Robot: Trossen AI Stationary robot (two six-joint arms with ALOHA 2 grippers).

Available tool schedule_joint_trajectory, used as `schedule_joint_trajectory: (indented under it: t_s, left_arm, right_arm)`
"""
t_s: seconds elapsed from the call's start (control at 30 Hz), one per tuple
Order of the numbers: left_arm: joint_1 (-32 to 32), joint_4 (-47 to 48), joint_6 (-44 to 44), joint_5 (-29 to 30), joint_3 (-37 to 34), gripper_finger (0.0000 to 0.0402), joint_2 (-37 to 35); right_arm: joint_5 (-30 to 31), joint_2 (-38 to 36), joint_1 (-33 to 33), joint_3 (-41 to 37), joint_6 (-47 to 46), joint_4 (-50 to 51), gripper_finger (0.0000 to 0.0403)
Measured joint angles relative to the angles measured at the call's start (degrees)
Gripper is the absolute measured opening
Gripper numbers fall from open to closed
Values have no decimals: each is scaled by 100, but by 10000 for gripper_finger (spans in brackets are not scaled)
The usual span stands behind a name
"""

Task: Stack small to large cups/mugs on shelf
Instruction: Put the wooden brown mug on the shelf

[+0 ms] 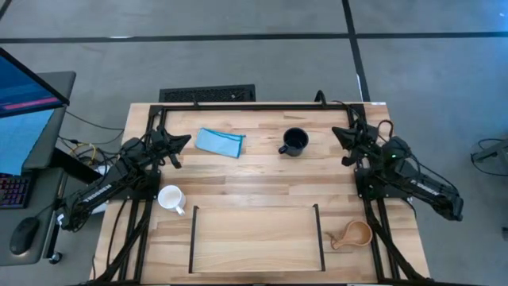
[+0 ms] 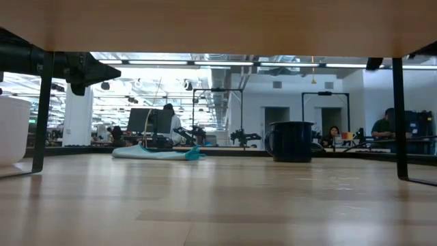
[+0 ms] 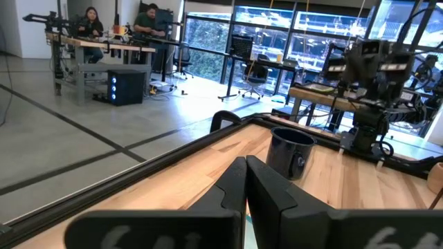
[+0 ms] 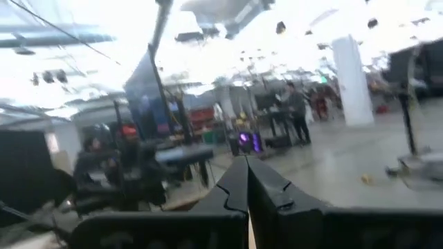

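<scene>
Both jaws closed, empty: left gripper (image 1: pixel 184 141) beside blue cloth (image 1: pixel 219 142), right gripper (image 1: pixel 340 133) near navy mug (image 1: pixel 294 141). White mug (image 1: pixel 171 198), wooden cup (image 1: pixel 354 234) flanking shelf (image 1: pixel 255 238).

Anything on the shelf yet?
No. The shelf holds no cups: white mug sits just outside its left rail, wooden cup outside its right. Nothing covers its surface.

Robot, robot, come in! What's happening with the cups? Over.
Both pincers shut, empty: left, right. White mug, navy mug, wooden cup all outside shelf. Nothing blocking.
</scene>
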State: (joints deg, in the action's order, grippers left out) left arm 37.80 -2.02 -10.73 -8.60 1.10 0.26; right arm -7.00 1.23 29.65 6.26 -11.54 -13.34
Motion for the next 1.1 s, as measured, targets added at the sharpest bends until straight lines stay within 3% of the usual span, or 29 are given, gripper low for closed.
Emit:
schedule_joint_trajectory:
  t_s: [0.23, 0.67, 0.83, 0.97, 1.1]
  left_arm:
    - [0, 5, -1, 80, 0, 0, 1]
    - [0, 17, 1, 251, 0, 0, 0]
    - [0, 41, 145, 265, 0, 0, 2]
    - [0, 85, 149, 354, 2, 0, 1]
    - [0, 120, 151, 529, 2, 0, 2]
  right_arm:
    - [-192, 376, -181, 1259, 925, 1397, 16]
    - [-196, 2577, -191, 4463, 1635, 4345, 22]
    - [-216, 3145, -193, 5589, 1164, 5453, 21]
    - [-212, 3381, -193, 6114, -40, 5499, 27]
    - [-217, 3395, -193, 6398, -336, 5573, 28]
